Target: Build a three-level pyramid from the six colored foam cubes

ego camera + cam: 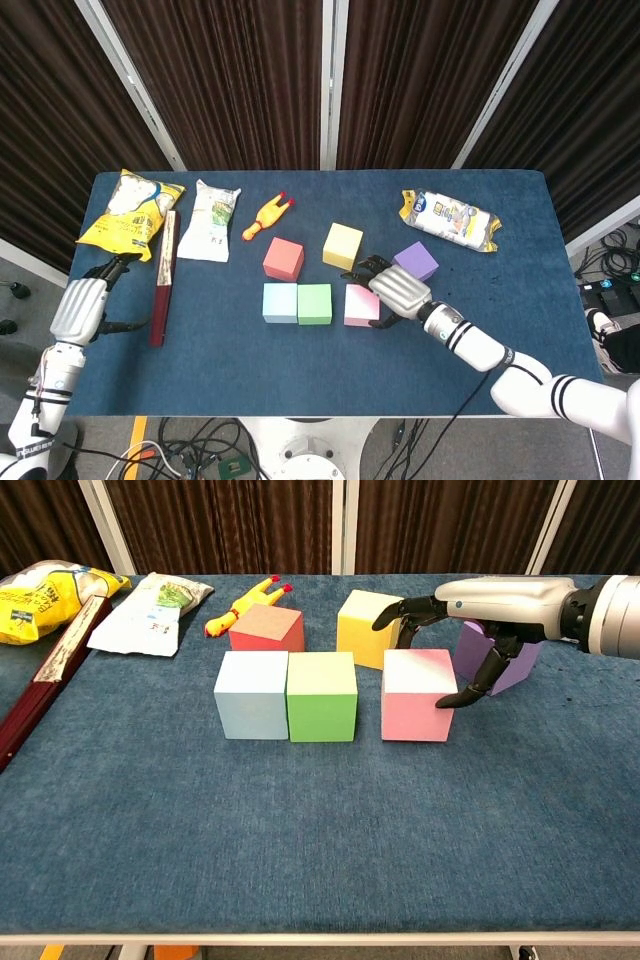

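My right robot hand (455, 630) covers the near corner of the purple cube (500, 665) just behind it, my left robot hand (82, 305) lies outside the chest view, and that view's left edge crops the yellow bag (45, 595).

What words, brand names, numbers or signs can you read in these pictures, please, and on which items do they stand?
No text can be read.
Yellow snack bag: dark print, too blurred.
White packet: green and dark print, too small.
White and blue packet with yellow ends: print unreadable.
Dark red box: no legible marking.
Six foam cubes, for example the pink cube: plain faces, no lettering.
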`<state>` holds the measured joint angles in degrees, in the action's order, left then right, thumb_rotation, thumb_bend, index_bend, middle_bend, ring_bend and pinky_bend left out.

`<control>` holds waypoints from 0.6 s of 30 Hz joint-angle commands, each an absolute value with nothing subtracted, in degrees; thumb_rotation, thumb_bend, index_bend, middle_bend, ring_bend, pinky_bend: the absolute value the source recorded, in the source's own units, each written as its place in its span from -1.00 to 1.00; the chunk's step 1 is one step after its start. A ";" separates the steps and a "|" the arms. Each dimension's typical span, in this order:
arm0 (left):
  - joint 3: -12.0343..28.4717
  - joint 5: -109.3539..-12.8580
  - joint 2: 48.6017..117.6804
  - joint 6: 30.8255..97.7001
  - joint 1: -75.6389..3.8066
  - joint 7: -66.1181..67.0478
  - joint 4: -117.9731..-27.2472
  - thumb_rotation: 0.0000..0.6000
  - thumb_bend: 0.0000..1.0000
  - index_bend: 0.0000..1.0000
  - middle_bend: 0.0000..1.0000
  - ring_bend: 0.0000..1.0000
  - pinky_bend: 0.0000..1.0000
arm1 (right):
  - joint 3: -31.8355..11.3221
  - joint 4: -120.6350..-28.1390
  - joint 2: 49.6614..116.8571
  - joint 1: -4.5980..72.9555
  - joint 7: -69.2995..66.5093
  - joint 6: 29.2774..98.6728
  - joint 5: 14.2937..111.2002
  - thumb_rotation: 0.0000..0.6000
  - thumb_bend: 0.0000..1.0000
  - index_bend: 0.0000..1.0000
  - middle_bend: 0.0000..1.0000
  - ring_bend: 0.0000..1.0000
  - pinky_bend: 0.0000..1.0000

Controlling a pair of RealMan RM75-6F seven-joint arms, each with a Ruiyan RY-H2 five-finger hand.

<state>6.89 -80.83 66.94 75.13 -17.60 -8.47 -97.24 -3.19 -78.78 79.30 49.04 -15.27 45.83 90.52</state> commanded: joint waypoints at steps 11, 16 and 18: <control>7.06 -80.49 66.98 74.92 -17.71 -8.07 -97.41 1.00 -0.86 -0.66 -0.66 -0.50 -0.43 | -2.23 -74.35 81.92 51.35 -20.46 48.08 93.52 1.00 -0.59 -0.76 -0.33 -0.85 -1.00; 7.03 -80.37 67.00 74.86 -17.64 -8.30 -97.30 1.00 -0.86 -0.66 -0.66 -0.50 -0.43 | -1.87 -73.85 82.31 51.88 -20.57 47.72 93.41 1.00 -0.60 -0.76 -0.33 -0.85 -1.00; 7.02 -80.39 67.03 74.83 -17.64 -8.32 -97.22 1.00 -0.86 -0.66 -0.66 -0.50 -0.43 | -1.74 -73.78 82.33 52.00 -20.66 47.64 93.37 1.00 -0.60 -0.77 -0.34 -0.86 -1.00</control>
<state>7.01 -80.40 67.03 74.83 -17.64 -8.32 -97.22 -1.74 -73.78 82.33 52.00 -20.65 47.65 93.37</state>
